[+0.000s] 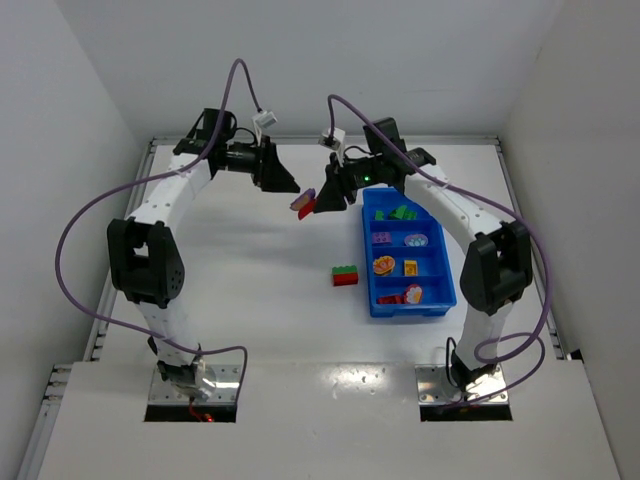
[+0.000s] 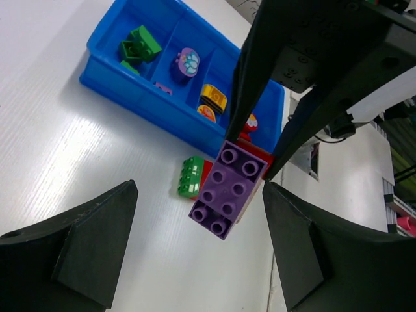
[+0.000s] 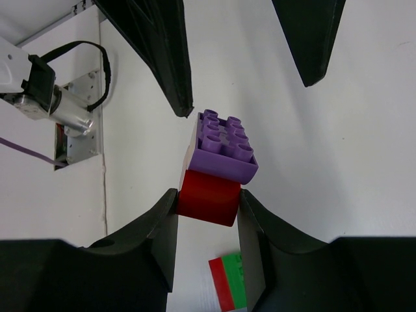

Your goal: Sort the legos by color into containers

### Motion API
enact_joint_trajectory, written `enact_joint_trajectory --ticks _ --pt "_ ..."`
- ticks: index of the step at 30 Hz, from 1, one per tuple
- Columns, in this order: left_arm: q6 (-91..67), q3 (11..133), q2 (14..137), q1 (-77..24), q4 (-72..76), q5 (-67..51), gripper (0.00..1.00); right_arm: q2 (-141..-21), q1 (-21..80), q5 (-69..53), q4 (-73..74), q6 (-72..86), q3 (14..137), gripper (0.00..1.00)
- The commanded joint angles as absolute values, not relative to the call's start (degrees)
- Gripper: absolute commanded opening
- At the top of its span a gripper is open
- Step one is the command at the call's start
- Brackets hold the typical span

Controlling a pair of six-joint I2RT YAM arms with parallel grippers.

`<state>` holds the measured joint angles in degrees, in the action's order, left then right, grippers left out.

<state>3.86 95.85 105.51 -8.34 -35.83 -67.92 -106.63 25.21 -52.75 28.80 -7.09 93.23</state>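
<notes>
My right gripper point(image 1: 318, 203) point(image 3: 208, 198) is shut on the red half of a purple-and-red brick point(image 3: 218, 169) point(image 1: 304, 204) and holds it in the air left of the blue tray point(image 1: 374, 300). My left gripper point(image 1: 291, 185) point(image 2: 198, 221) is open, its fingertips just short of the purple end point(image 2: 229, 188) without touching. A red-and-green brick point(image 1: 345, 275) point(image 2: 192, 177) point(image 3: 229, 281) lies on the table left of the tray. The tray holds green bricks point(image 1: 402, 212) at the far end, a purple piece point(image 1: 417, 240), and yellow and red pieces point(image 1: 410, 267) nearer.
White walls enclose the table on the left, far and right sides. The arm bases stand on metal plates point(image 1: 192, 385) at the near edge. Purple cables loop above both arms.
</notes>
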Motion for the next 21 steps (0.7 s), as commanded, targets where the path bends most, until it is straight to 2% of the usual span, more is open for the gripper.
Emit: enact_joint_trajectory --ticks 1,21 --pt "5.54 98.00 104.85 -9.14 -35.60 -72.16 0.84 -105.56 24.52 -55.28 26.54 -8.44 94.31 0.00" --pt "8.26 94.83 104.33 -10.81 -37.27 -71.98 0.83 -106.08 25.05 -56.87 26.54 -7.91 98.09 0.00"
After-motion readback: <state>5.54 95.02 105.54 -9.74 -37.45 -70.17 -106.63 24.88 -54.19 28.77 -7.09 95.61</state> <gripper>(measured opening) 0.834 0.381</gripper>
